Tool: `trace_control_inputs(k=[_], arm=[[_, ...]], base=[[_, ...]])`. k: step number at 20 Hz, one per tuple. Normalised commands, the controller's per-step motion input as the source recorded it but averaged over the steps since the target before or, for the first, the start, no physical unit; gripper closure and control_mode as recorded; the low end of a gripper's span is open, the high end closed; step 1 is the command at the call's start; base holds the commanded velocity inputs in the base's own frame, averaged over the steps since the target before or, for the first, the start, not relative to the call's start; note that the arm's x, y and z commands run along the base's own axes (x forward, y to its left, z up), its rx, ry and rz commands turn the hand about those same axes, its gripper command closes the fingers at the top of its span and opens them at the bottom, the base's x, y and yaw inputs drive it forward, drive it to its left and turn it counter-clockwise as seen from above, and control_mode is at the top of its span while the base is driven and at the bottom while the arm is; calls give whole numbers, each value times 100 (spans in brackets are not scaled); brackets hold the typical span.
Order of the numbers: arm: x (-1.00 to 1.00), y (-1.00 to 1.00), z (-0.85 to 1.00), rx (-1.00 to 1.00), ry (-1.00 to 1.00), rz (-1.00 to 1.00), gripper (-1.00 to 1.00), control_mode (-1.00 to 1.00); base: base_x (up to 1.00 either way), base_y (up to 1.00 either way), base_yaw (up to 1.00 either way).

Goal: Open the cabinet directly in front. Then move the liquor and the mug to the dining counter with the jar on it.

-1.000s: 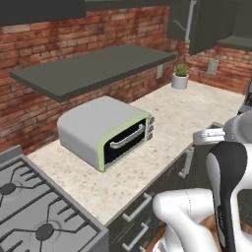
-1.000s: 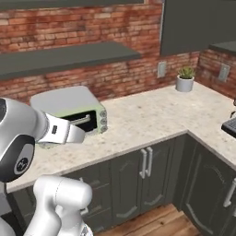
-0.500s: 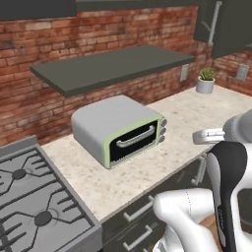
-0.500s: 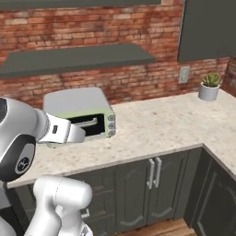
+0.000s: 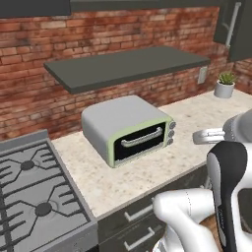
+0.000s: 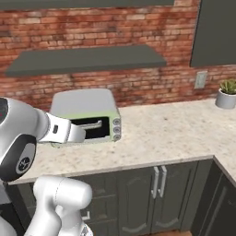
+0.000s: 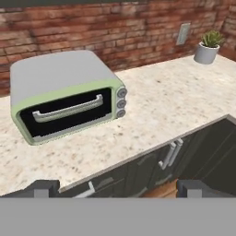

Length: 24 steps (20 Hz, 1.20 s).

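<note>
- We count one toaster oven [image 5: 128, 129], one potted plant [image 6: 227, 93], two wall shelves [image 5: 128, 66].
- One cabinet [image 6: 216, 32], upper right on the brick wall; its bar handle [image 5: 231, 24] runs upright.
- Gripper [image 7: 115, 186]: jaws spread wide, holding nothing.

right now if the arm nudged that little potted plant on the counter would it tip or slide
The potted plant would probably slide rather than tip: its pot looks squat, and the worktop under it is smooth stone. It likely weighs little for its size, so a light push should move it. A push high on the leaves might tilt it.
</note>
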Motion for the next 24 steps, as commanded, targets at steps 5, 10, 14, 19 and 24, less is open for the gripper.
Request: trace_control_inputs(k=[5,10,14,19,24], arm=[[0,0,0,0,0,0,-100,100],[0,0,0,0,0,0,-100,100],[0,0,0,0,0,0,-100,100],[0,0,0,0,0,0,-100,100],[0,0,0,0,0,0,-100,100]], base=[[37,-100,11],[0,-92,14],[0,-29,3],[44,-81,2],[74,-100,1]])
